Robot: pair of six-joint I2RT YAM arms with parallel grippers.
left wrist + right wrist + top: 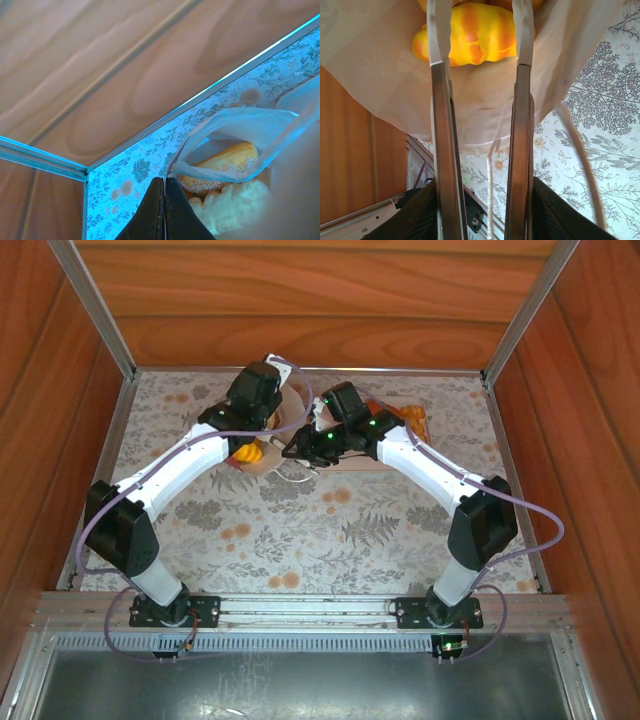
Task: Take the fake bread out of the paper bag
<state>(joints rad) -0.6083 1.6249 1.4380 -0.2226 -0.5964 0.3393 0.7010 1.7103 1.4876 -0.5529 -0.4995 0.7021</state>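
Note:
The paper bag lies with its mouth open. My left gripper is shut, pinching the bag's rim. Inside the bag lie pieces of fake bread: a sugared oval roll and a pale knobbly piece. My right gripper is part open, holding the metal tongs, whose two arms stand apart and reach into the bag's mouth. They straddle a yellow-and-orange striped croissant. From above, the left gripper and the right gripper meet at the bag at the back middle, with the croissant just under the left arm.
A flat pink tray with orange pastries lies behind the right arm. Wooden walls and metal rails close in the flowered table. White cord handles hang from the bag near the tongs.

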